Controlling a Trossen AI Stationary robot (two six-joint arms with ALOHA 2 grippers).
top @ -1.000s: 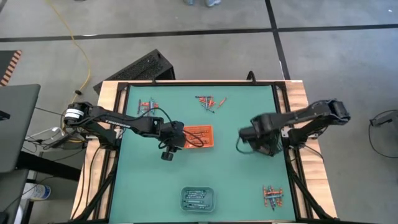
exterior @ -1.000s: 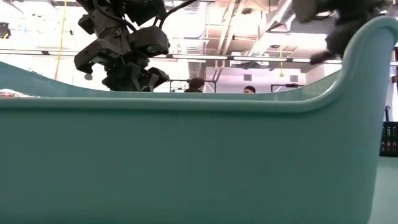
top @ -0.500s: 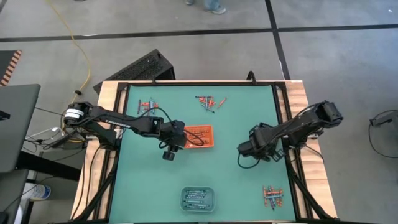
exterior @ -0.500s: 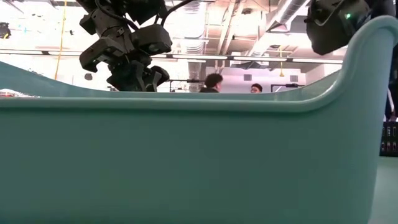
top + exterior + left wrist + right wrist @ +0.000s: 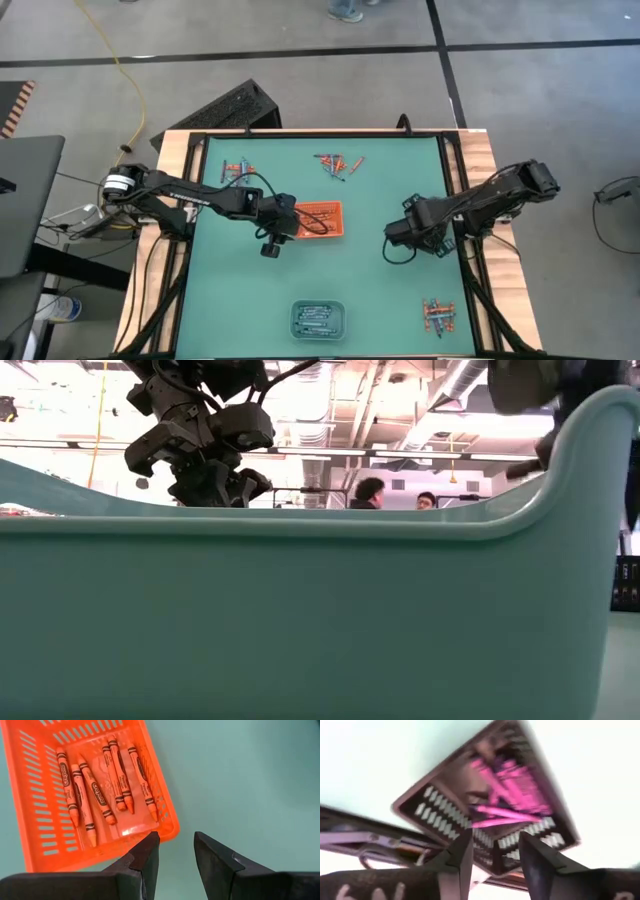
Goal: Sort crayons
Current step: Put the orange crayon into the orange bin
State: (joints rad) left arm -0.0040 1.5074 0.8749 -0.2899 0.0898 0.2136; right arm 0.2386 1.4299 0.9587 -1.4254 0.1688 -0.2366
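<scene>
Right arm has dipped slightly from where it sat a second ago, and your right gripper (image 5: 392, 243) now hangs over bare desk (image 5: 370, 300) by the right edge; left arm hasn't budged. Right fingers (image 5: 460, 857) stand apart with nothing between them, parted since a second ago.

Crayons: magenta crayons (image 5: 507, 795) lie in the dark tray (image 5: 485, 805) straight ahead of the right fingers in the right wrist view, just beyond the tips. Orange crayons (image 5: 105, 785), about seven, lie side by side in the orange tray (image 5: 40, 840), just ahead of and to one side of the left fingers (image 5: 147, 852). Left gripper (image 5: 268, 247) hovers at that tray's near corner, fingers set to a narrow gap, holding nothing. Loose mixed crayons (image 5: 338, 165) lie at the far edge of the desk, well away from both sets of fingers; a second loose pile (image 5: 237, 170) sits far left, a third pile (image 5: 438, 315) near right. Grey tray (image 5: 319, 320) at the near edge holds blue-grey ones.

Handling, my read: crayons are light, stiff, waxy, so likely to roll or slip and could snap if pinched hard. Take one at mid-length, across the paper wrap, fingers square to its long axis. Pick an outlying stick so the neighbours don't get dragged.

Low view shows the left gripper and part of the right one above a teal wall; people stand in the room beyond.
</scene>
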